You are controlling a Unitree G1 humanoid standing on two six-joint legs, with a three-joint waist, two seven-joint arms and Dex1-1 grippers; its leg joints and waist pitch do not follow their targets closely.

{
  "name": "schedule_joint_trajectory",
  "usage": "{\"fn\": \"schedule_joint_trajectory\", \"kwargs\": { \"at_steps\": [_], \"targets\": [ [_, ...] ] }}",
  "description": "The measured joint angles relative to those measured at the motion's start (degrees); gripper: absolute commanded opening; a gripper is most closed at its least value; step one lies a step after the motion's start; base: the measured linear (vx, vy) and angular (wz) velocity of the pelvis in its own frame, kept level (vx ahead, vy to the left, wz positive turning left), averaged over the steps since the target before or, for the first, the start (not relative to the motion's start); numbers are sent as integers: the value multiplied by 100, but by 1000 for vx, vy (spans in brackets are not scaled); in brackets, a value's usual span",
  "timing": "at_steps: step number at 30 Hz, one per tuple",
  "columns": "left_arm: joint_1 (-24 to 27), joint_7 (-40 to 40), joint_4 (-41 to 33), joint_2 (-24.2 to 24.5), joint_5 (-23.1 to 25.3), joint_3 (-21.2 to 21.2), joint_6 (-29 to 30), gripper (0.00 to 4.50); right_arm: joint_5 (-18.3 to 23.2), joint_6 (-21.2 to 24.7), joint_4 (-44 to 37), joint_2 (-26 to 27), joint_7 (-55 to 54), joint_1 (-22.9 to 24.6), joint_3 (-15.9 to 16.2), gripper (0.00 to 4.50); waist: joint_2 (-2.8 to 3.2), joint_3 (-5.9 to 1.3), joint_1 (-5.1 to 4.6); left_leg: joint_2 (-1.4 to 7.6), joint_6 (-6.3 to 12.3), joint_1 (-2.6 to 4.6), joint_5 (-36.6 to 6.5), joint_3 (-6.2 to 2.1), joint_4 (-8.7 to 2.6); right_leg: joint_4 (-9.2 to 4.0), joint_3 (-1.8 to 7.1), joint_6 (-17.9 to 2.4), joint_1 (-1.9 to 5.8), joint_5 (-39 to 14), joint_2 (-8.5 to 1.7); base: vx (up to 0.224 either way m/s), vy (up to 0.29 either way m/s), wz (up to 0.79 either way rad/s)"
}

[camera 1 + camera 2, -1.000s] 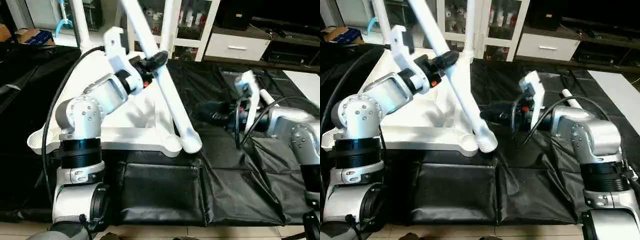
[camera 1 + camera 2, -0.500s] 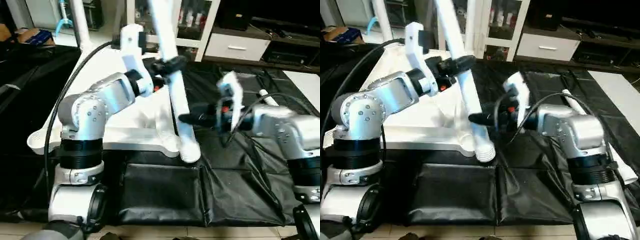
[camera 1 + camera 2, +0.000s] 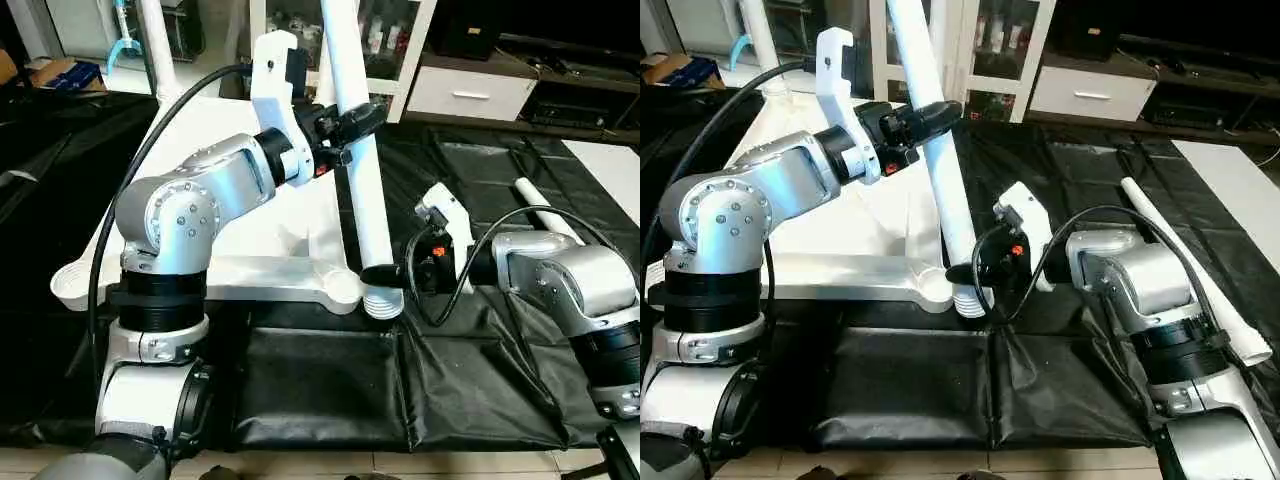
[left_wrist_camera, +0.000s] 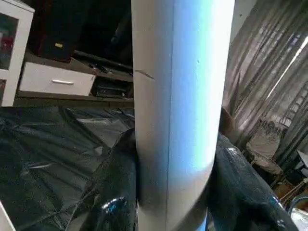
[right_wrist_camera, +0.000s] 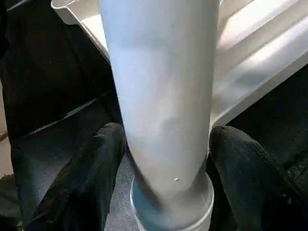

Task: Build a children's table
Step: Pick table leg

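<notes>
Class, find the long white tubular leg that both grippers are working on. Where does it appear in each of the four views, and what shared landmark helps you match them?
Left eye view: the long white tubular leg stands nearly upright at centre, threaded end down.
Right eye view: centre-left, leaning slightly.
Left wrist view: a broad column at centre.
Right wrist view: centre, ribbed end lowest.
Shared landmark: the white plastic tabletop, beside the leg's lower end.
</notes>
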Motion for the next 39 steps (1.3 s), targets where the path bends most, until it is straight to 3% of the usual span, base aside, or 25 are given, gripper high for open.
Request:
{"fn": "schedule_joint_trajectory", "kwargs": {
  "at_steps": [14,15,25,34,35,39],
  "targets": [
    [0,-52,-116,-19,-53,-70,129,164,-9,-191,3,47,64,1,1,311,0,0,4,0,0,1,0,0,0,1,0,-1,1,0,0,0,0,0],
    [0,-57,-117,-19,-54,-70,131,164,-9,-196,3,47,66,3,2,282,0,0,4,0,0,1,0,0,0,1,0,-1,1,1,0,0,0,0],
    [1,-103,-205,-16,-54,-83,183,164,-7,-320,-39,48,182,83,23,203,0,0,7,0,0,1,0,0,0,3,0,-1,1,1,0,0,0,0],
    [0,-119,-212,13,-46,-131,184,164,-14,-378,-53,56,195,119,29,191,0,0,4,0,0,4,0,0,1,6,0,-2,1,1,0,0,0,0],
    [0,-124,-215,23,-46,-141,182,199,-15,-382,-53,67,191,124,28,191,0,0,3,0,0,4,0,0,1,6,1,-2,1,1,0,0,0,0],
    [0,-145,-209,204,78,-176,139,237,-13,-555,-25,240,-11,183,-21,191,1,0,-6,0,0,5,0,-1,1,8,0,-2,1,1,0,0,0,0]
  ]
}}
